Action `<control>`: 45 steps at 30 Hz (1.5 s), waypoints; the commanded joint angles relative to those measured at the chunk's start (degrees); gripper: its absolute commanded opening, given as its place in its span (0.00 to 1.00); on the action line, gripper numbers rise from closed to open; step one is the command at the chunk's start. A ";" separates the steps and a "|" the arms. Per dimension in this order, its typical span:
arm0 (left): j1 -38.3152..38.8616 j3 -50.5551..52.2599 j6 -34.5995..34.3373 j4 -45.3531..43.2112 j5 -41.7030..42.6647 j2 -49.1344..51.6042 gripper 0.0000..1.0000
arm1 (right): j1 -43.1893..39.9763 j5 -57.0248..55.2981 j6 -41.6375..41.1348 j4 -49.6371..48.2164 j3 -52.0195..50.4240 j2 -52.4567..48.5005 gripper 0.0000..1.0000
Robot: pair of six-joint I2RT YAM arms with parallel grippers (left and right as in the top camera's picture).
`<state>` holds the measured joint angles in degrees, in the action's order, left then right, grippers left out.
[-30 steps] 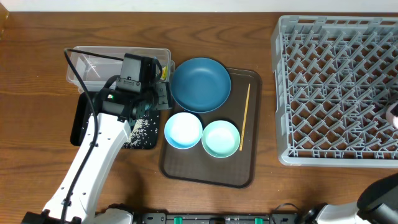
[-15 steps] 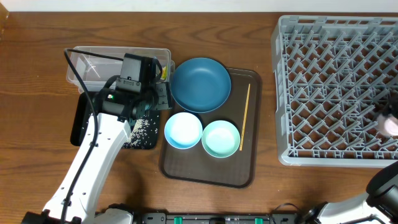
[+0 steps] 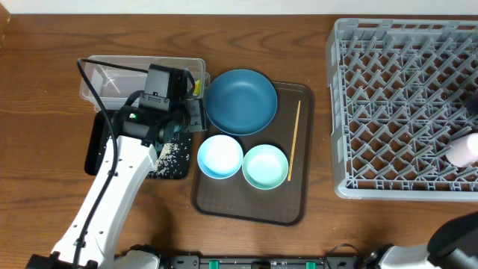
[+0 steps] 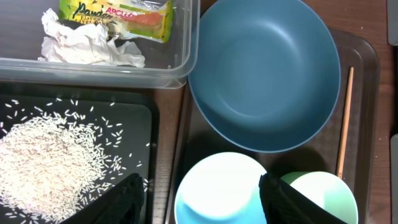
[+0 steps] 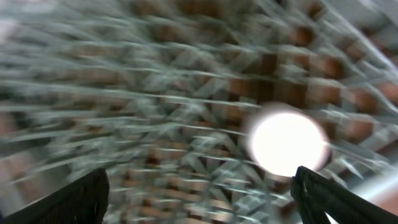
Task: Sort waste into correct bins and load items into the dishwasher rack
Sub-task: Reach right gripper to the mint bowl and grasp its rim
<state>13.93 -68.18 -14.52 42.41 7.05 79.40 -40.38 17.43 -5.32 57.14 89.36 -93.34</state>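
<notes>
The smooth pinkish cup (image 3: 463, 149) lay in the grey plastic rack (image 3: 403, 104), a square lattice of pegs, near its 3 o'clock edge. From overhead its long axis ran roughly from 8 to 2 o'clock. The right fingers (image 5: 81, 199) stood wide apart and empty, and the view there was blurred. The thin wooden chopsticks (image 3: 293, 140) lay straight on the brown tray (image 3: 250, 205), pointing from 12 to 6 o'clock, at 3 o'clock of the round dark blue plate (image 3: 240, 101). The left fingers (image 4: 118, 202) were partly open, holding nothing, over a glossy pale blue bowl (image 4: 217, 190).
</notes>
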 commanded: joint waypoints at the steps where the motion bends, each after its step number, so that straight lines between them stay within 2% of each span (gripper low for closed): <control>1: -0.13 -0.55 0.76 0.26 -1.16 -0.31 0.63 | 5.27 16.00 6.62 0.28 1.29 2.29 0.92; 4: -0.15 -0.50 0.76 0.42 -1.18 -0.31 0.63 | 12.17 19.67 12.11 1.64 1.01 2.25 0.94; 6: -0.15 -0.50 0.76 0.92 -1.25 -0.31 0.63 | 18.14 19.43 14.71 1.88 0.02 2.25 0.99; 15: -0.15 -0.50 0.74 3.02 -1.77 -0.31 0.63 | 39.71 16.98 15.06 -2.89 -6.51 2.12 0.98; 20: -0.13 -0.50 0.74 3.02 -1.77 -0.31 0.64 | 50.29 8.41 14.45 -6.62 -11.96 1.14 0.86; 25: -0.15 -0.50 0.74 3.39 -1.77 -0.31 0.63 | 58.27 6.29 12.83 -11.39 -18.53 -1.22 0.75; 32: -0.15 -0.50 0.74 3.45 -1.77 -0.31 0.64 | 63.89 3.13 7.45 -16.02 -24.57 -5.40 0.63; 34: -0.15 -0.50 0.74 3.45 -1.77 -0.31 0.64 | 64.72 3.10 7.45 -16.22 -25.42 -6.86 0.56; 36: -0.15 -0.50 0.76 3.45 -1.77 -0.31 0.64 | 65.40 2.58 6.97 -16.20 -25.86 -8.22 0.44; 38: -0.15 -0.50 0.74 3.43 -1.77 -0.31 0.64 | 65.59 0.68 5.01 -16.17 -25.86 -9.22 0.38; 40: -0.13 -0.50 0.74 3.45 -1.77 -0.31 0.64 | 65.44 -1.38 3.04 -16.24 -25.86 -9.66 0.26; 43: -0.15 -0.50 0.74 3.45 -1.77 -0.31 0.64 | 64.98 -4.55 2.56 -16.44 -25.70 -9.51 0.01; 45: -0.15 -0.50 0.74 3.43 -1.77 -0.31 0.64 | 64.48 -5.73 2.56 -16.26 -25.09 -9.01 0.01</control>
<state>13.93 -68.18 -14.52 45.69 5.98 79.40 24.47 15.42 -1.28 40.84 63.75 -102.63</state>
